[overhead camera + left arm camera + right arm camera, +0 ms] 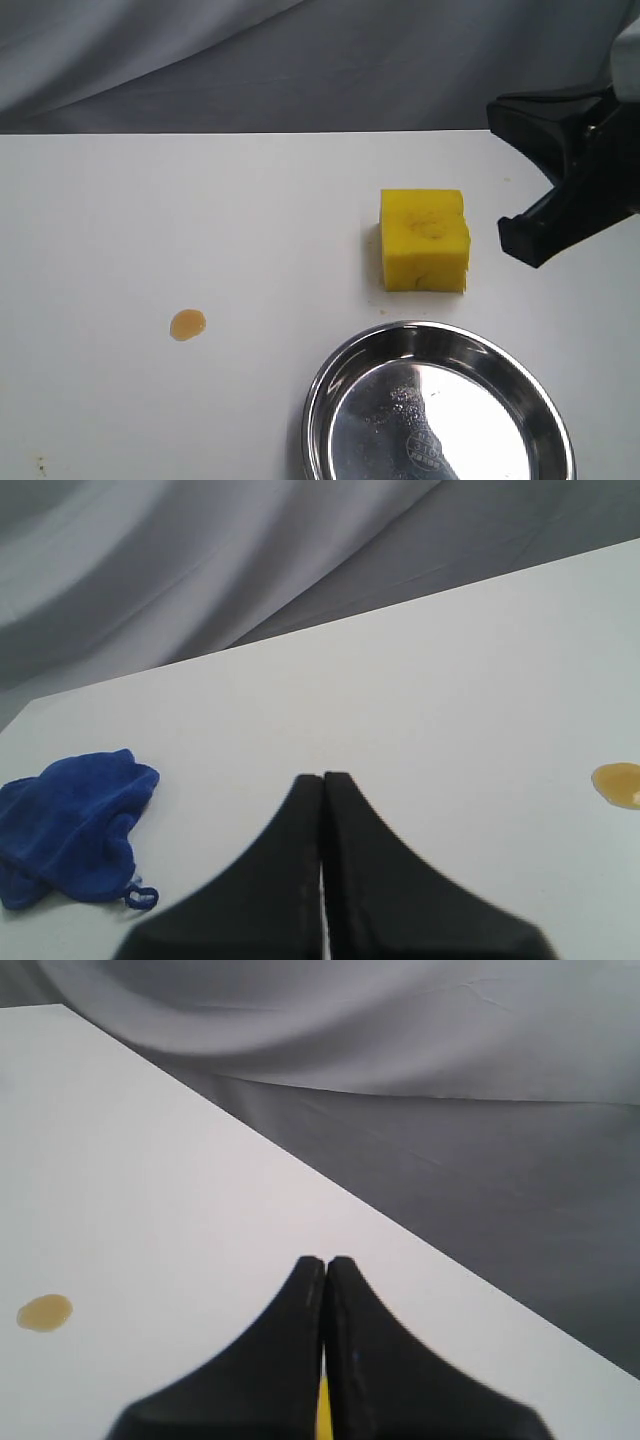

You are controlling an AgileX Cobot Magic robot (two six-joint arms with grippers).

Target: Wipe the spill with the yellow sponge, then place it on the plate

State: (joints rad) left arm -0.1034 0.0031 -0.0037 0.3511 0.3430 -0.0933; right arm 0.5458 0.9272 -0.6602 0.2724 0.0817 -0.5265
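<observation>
Partly cropped: plate at bottom, right fingers at edge.

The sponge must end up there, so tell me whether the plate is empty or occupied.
Empty: the plate shows only bare shiny steel inside; the yellow sponge sits on the table beyond its rim, apart.

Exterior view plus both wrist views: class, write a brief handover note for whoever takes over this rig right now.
Left gripper: shut, empty.
Right gripper: shut, empty, near the yellow sponge.
Yellow sponge sits on the table just beyond the plate; the spill lies well apart, left in the exterior view, unwiped.
Done: nothing yet.
Left: grasp sponge, wipe spill, put sponge on plate.
</observation>
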